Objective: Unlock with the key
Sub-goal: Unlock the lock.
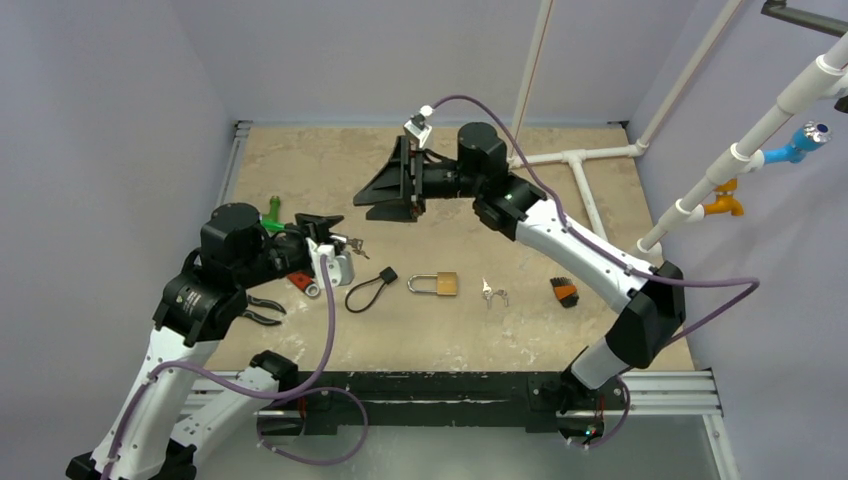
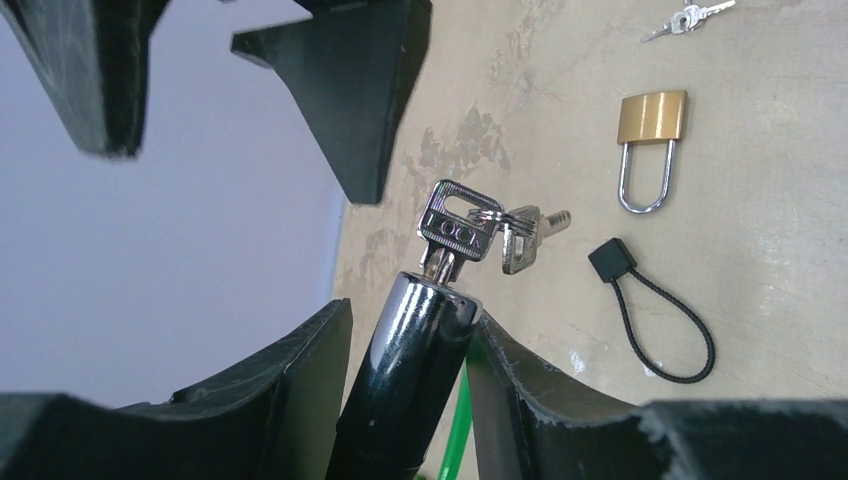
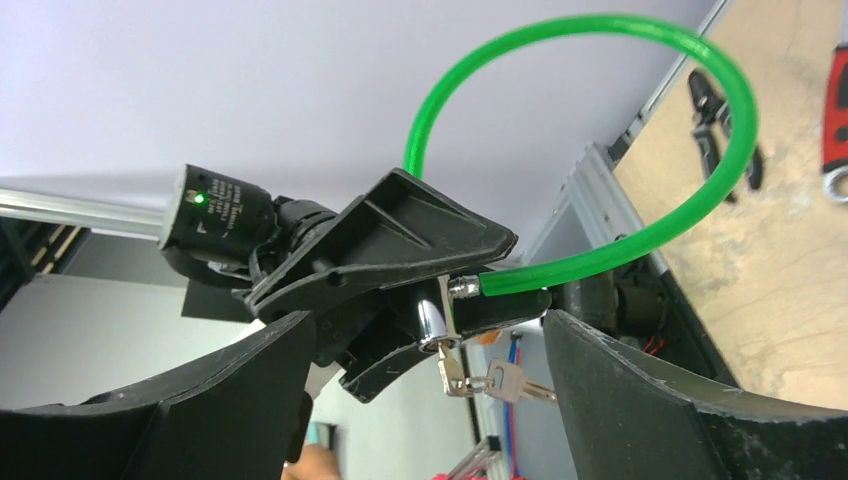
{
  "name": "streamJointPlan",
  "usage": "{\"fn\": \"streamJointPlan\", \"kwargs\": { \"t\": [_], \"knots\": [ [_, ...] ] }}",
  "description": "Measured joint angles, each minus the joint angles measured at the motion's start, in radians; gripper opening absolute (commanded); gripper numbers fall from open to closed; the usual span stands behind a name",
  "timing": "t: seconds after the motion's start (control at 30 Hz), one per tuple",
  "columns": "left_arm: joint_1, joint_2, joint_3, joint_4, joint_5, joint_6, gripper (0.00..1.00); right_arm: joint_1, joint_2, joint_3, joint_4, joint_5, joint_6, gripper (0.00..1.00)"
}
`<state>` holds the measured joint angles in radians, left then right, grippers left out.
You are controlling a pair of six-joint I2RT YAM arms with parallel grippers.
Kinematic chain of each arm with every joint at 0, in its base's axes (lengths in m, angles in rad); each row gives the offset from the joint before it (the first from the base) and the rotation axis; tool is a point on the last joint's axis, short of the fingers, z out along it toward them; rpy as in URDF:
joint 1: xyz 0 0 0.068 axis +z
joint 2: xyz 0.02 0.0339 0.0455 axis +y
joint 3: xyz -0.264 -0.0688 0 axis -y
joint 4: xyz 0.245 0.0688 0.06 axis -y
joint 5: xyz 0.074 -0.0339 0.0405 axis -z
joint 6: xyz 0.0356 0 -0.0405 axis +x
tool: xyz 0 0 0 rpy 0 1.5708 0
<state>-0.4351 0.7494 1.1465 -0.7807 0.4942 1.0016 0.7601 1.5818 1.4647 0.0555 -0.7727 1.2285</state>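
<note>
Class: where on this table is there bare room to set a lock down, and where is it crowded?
Bare: far-left corner beside the right gripper; near strip between padlock and rail. Crowded: row from pliers to brush.

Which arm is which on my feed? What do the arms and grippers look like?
Left arm and right arm match: white links, black joints and wrist motors, each trailing a purple cable. Left gripper and right gripper have matte black, wedge-shaped fingers with scuffed edges. A small white camera sits on the right wrist.
</note>
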Motion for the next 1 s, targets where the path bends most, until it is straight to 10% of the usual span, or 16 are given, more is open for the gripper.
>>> {"fn": "streamJointPlan", "kwargs": {
  "t": [0.23,0.67,1.0],
  "knots": [
    [0.008,-0.007,0.011,-0.001,0.012,-0.123,0.0,-0.126,-0.132,0.006,-0.117,0.044,-0.147,0.86],
    [0.057,0.1,0.236,0.119,0.218,-0.867,0.0,-0.147,-0.472,-0.208,-0.135,0.175,-0.637,0.84],
    [0.068,0.183,0.294,0.188,0.289,-1.174,0.0,0.155,-0.428,-0.22,-0.113,0.238,-0.85,0.68]
  ]
}}
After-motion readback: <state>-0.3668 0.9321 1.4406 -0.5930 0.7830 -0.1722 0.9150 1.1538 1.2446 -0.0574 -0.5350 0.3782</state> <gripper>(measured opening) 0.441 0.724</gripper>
